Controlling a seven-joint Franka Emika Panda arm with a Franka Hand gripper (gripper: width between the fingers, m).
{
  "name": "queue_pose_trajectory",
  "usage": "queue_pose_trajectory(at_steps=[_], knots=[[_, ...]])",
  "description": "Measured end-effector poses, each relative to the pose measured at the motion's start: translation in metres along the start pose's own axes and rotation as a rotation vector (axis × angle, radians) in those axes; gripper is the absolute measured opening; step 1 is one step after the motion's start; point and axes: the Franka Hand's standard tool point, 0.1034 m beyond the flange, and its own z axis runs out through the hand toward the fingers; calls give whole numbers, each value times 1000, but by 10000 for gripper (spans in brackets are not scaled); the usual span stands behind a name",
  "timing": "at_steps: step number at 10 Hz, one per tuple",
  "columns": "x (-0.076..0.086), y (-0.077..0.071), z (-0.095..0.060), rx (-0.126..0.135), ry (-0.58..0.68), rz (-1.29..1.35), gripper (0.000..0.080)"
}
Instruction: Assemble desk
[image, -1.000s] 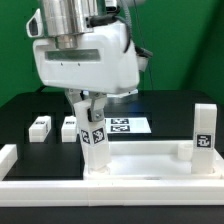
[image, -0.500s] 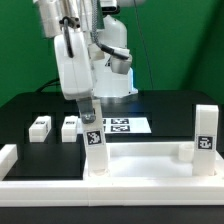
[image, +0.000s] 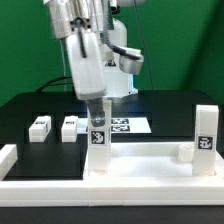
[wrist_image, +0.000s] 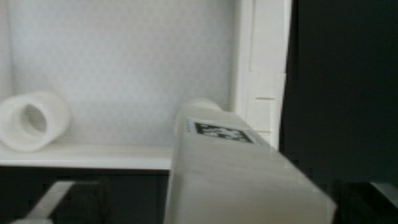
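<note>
Your arm (image: 88, 50) has swung round since a second ago; the gripper (image: 97, 116) has let go of the upright leg (image: 99, 148) standing in the desk top (image: 150, 162) corner.

A white plastic block leg (wrist_image: 240, 175) filled the foreground, running from the centre out toward five o'clock, soft with nearness. A small black-and-white square tag (wrist_image: 222, 132) sat on its end nearest the centre. Behind it lay the wide white tray-like desk top (wrist_image: 125, 60), its floor finely pebbled. At the leg's nine o'clock a round white ring-shaped socket (wrist_image: 25, 120) stood on that floor. A raised white rim (wrist_image: 267, 50) edged the top at one o'clock, with black table surface (wrist_image: 347, 90) beyond. A pale blurred shape (wrist_image: 45, 205) at seven o'clock could not be made out.
</note>
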Motion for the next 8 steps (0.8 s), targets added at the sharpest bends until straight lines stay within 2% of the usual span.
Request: queue_pose_trajectory(at_steps=[1, 2, 5, 6, 7, 8], knots=[[0, -1, 0, -16, 21, -288, 640], [-4, -1, 0, -24, 25, -431, 640], [-4, -2, 1, -30, 31, -741, 649], [-6, -5, 0, -55, 55, -1038, 649], [-6, -6, -1, -64, 60, -1145, 649], [-6, -6, 0, -59, 57, -1103, 649]])
